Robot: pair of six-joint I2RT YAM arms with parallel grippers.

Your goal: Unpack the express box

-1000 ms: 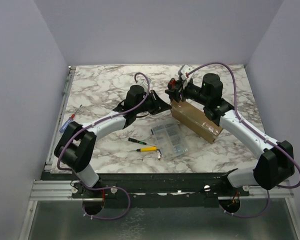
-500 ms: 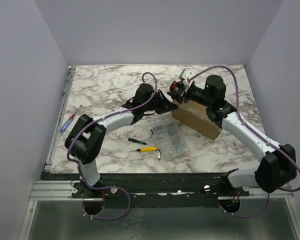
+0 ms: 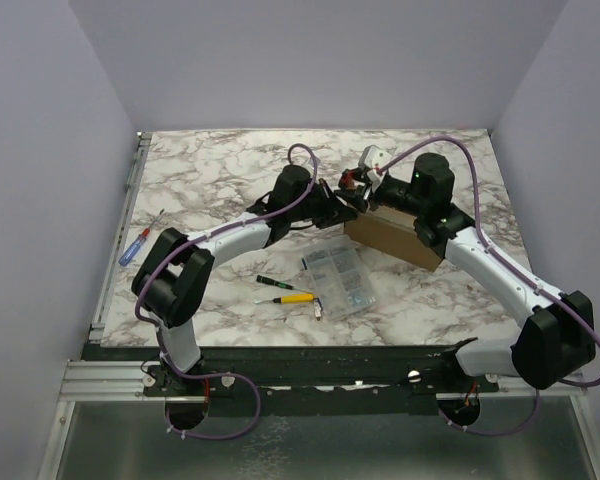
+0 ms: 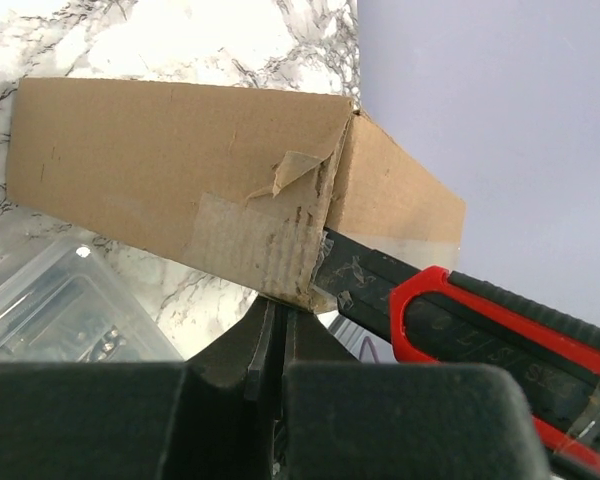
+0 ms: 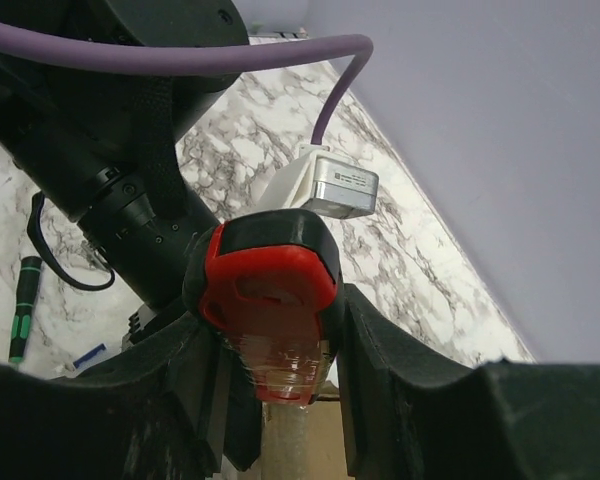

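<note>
My left gripper (image 4: 277, 318) has its fingers pressed shut, with the tips at the torn, taped corner of the express box (image 4: 170, 170). The brown box sits right of centre on the marble table (image 3: 200, 170), just behind a clear case (image 3: 338, 282). Just behind my left gripper's fingers, my right gripper (image 5: 275, 345) clamps a red-and-black utility knife (image 5: 270, 285), whose nose is at that same corner.

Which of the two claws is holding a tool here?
The right claw, clamped on the red-and-black utility knife whose blade meets a corner of the express box; the left claw is shut with no tool.
</note>
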